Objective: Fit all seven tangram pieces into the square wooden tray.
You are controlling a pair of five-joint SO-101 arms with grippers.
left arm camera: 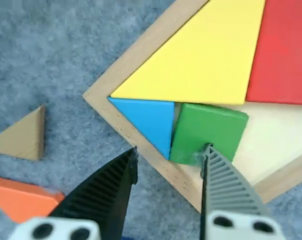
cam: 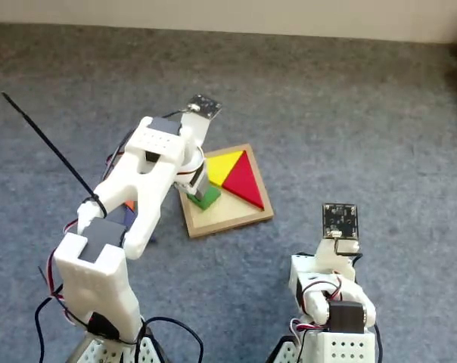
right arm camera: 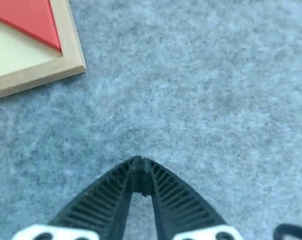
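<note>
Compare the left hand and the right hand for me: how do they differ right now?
The left hand is open, while the right hand is shut, fingertips together. The left hand is over the rim of the wooden tray, one finger at the green square; the right hand is over bare carpet, off the tray's corner. Both have black ribbed fingers.

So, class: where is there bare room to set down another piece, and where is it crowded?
Free: the pale tray floor between the green square, the red triangle and the rim; the carpet ahead of the right claw. Crowded: the corner holding the blue triangle, under the left claw.
</note>
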